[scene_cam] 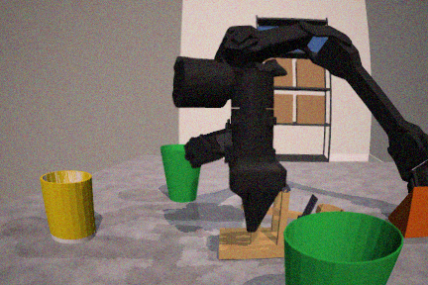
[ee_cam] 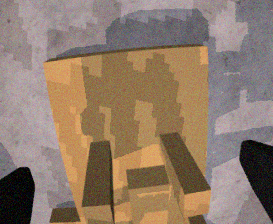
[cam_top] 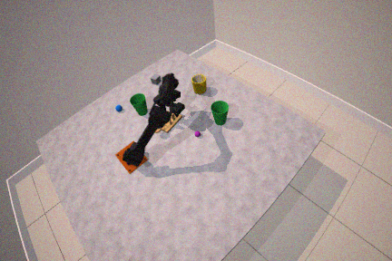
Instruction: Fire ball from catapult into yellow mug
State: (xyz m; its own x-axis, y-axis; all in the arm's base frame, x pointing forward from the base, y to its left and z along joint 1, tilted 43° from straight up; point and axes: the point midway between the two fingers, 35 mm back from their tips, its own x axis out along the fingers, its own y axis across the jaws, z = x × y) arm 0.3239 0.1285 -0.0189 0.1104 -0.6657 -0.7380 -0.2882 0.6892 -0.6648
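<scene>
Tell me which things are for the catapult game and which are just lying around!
For the job:
- tan wooden catapult
- round yellow mug
- one ball: small purple or small blue; I can't tell which

Just lying about:
- two green tapered cups
- small grey block
- whichever ball isn't needed
</scene>
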